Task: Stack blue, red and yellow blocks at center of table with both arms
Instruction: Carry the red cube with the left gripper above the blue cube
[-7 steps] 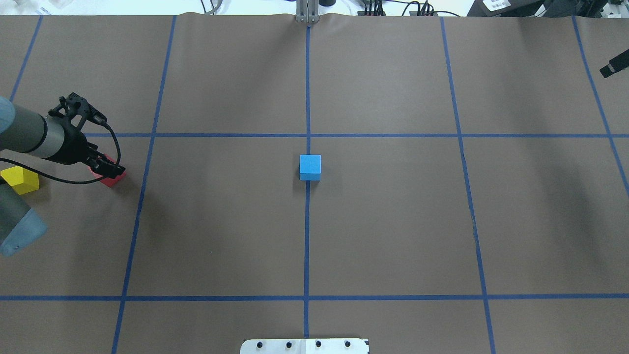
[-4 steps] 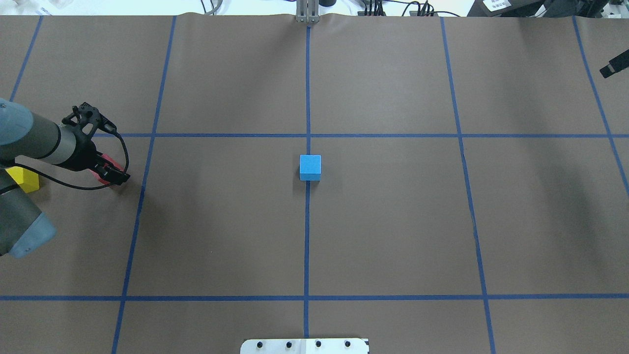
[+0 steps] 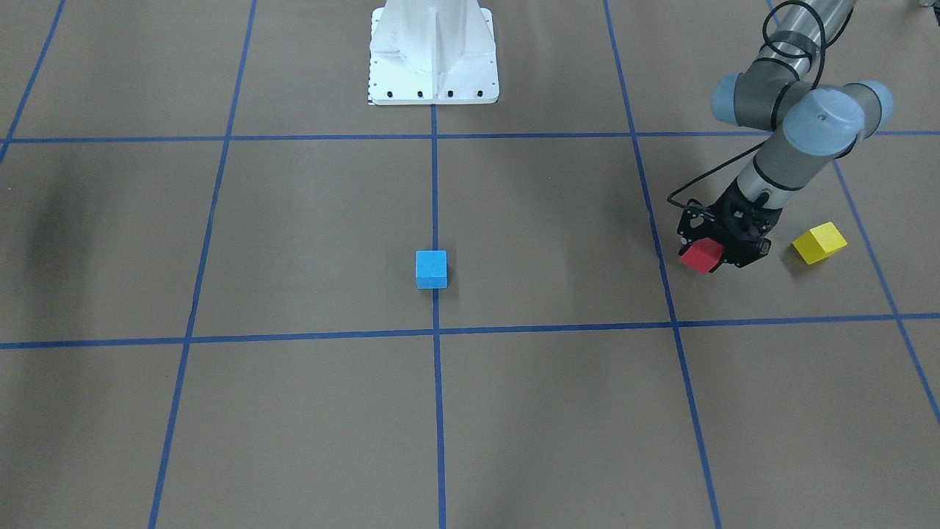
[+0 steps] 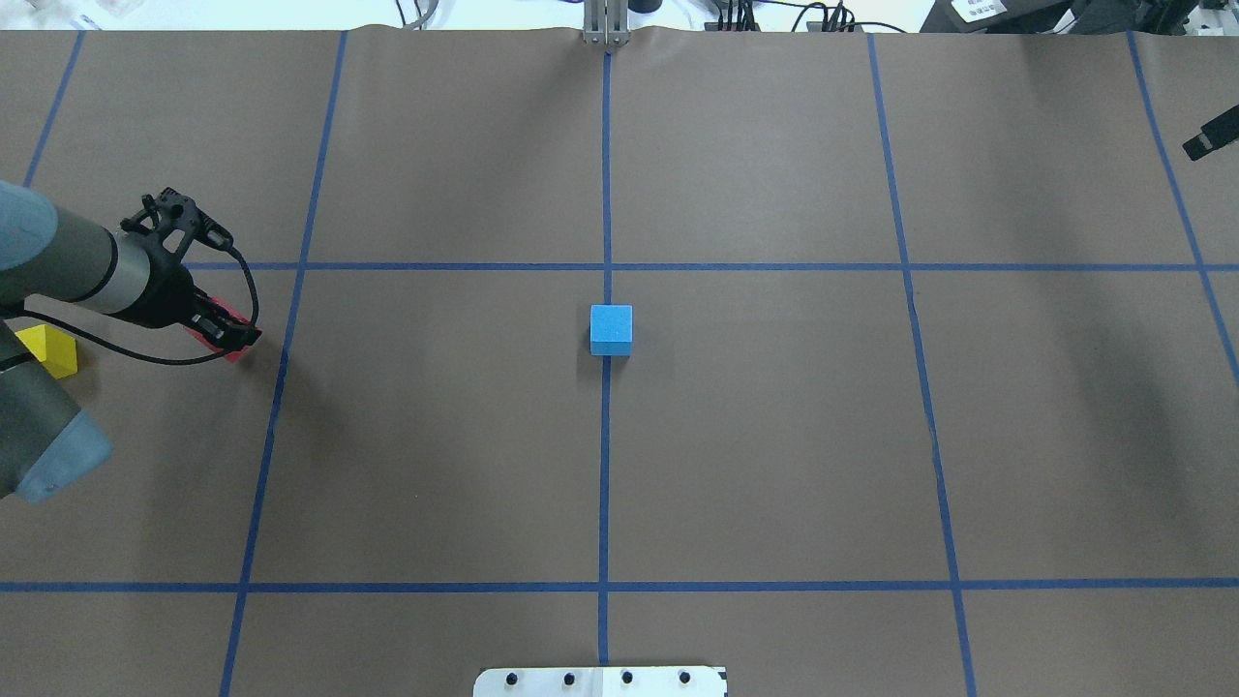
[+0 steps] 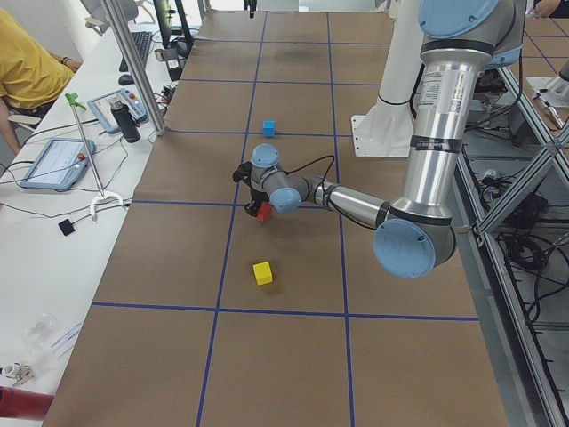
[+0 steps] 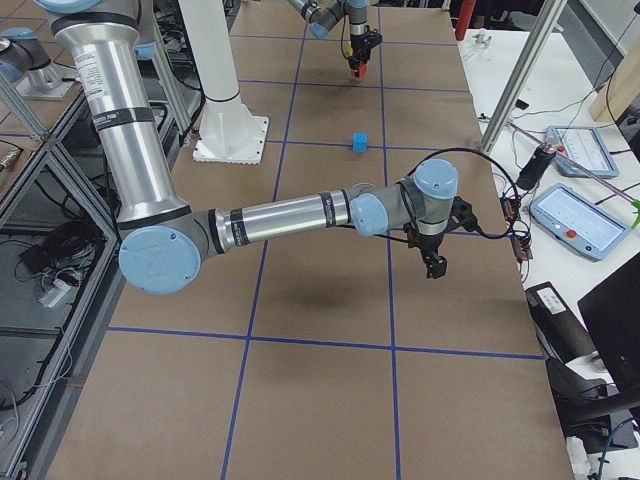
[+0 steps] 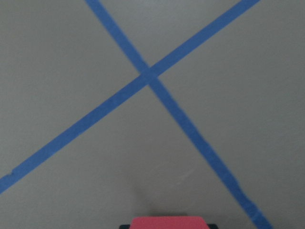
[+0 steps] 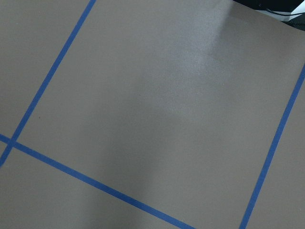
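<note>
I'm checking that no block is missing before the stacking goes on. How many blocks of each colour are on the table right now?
blue block: 1
red block: 1
yellow block: 1
Total: 3 blocks

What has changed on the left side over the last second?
The left gripper has moved down a little and shut its jaws on the red block, which is still on the paper. The blue block at center, the yellow block and the right gripper have not moved.
</note>
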